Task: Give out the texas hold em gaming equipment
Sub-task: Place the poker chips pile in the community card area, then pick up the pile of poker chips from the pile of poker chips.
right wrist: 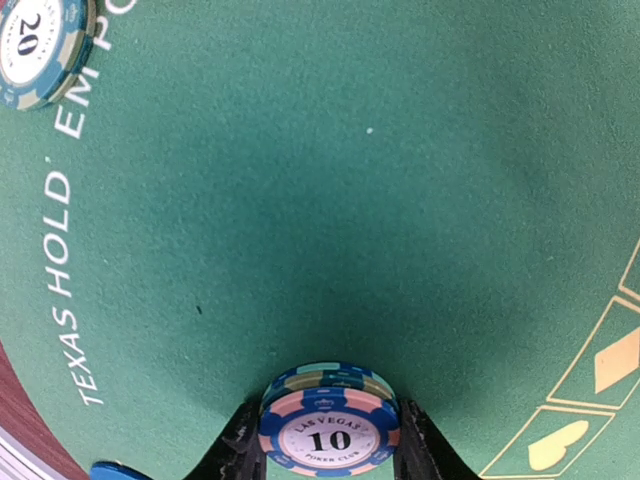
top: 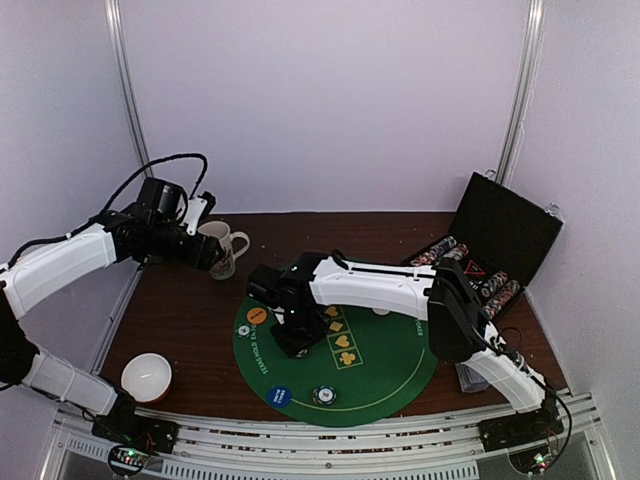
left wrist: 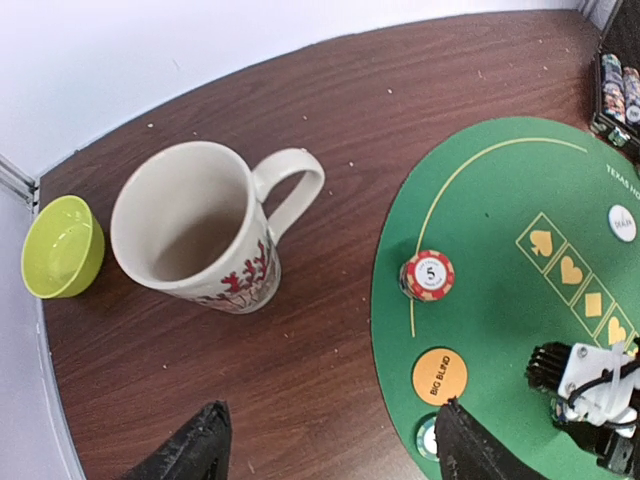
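My right pincer [right wrist: 328, 447] is clenched on a small stack of poker chips [right wrist: 328, 425]. The top chip is blue with pink edge stripes, and its white centre reads LAS VEGAS POKER CLUB 10. The stack is low over the green felt mat [right wrist: 300, 200], between the TEXAS HOLD'EM lettering and the suit boxes. My left pincer [left wrist: 330, 455] hangs released above the worktop [left wrist: 150, 370], near the mug [left wrist: 200, 230].

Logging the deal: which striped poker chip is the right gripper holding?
The blue-and-pink chip marked 10, pinched in the right gripper; the teal 20 chip lies free.
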